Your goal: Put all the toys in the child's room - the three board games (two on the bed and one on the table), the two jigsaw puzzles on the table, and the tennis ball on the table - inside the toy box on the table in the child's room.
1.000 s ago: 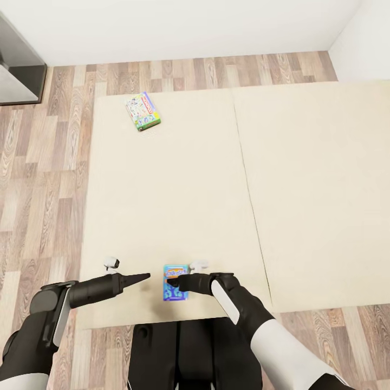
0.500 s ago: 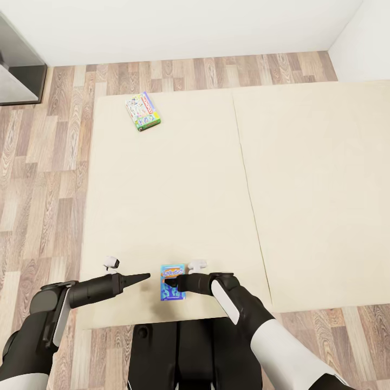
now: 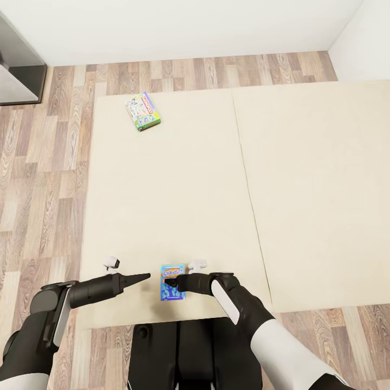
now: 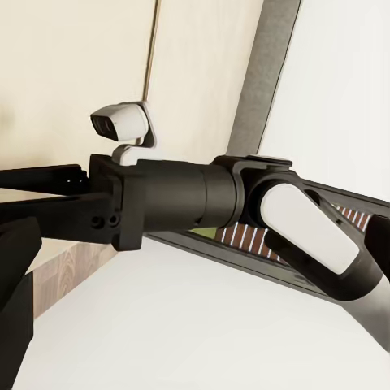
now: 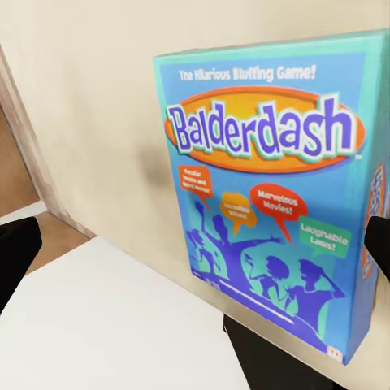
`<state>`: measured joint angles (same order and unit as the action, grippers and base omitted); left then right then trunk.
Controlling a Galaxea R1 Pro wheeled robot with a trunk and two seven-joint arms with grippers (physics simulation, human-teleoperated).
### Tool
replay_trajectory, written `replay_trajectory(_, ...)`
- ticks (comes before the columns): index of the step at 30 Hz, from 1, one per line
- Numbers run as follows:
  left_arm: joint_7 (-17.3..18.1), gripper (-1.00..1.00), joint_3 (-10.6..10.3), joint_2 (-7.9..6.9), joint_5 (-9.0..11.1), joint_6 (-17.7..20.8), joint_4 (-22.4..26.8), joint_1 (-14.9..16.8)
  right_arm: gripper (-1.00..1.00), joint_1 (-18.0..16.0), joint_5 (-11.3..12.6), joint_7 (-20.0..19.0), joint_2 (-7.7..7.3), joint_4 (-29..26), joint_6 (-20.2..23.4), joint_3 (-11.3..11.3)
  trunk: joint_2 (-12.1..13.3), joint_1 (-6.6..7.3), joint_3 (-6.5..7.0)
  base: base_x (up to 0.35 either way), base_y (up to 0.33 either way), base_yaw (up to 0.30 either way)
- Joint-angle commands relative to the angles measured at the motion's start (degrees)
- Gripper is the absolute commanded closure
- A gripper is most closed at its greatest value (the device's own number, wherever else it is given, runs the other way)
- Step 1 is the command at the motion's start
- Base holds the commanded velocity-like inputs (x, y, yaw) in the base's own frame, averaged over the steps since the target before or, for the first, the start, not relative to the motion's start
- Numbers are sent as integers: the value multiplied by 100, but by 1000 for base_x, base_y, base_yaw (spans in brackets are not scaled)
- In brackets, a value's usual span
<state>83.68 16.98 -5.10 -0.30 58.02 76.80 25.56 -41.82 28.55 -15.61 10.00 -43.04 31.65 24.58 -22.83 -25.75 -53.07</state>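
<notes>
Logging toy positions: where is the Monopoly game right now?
In the head view, the Monopoly game lies at the bed's far-left corner, far from the blue Balderdash box.

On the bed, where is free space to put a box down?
The bed is bare between the Monopoly box at its far left corner and the blue game box at the near edge. Its whole right half is free. Only around the right end effector is it crowded.

Two glossy black arms with white shell panels, tapering black grippers, small white wrist cameras, dark trunk.
</notes>
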Motion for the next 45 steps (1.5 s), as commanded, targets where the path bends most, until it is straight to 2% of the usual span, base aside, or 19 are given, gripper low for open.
replay_trajectory(1,23,-100,0,-1,-5,60,1,1,-100,-2,9,-1,0,-3,25,1,-9,-3,-5,0,0,0)
replay_trajectory(45,17,-100,-2,8,-5,60,1,1,-100,-2,-22,56,0,-21,-1,3,-9,-3,-5,0,0,0)
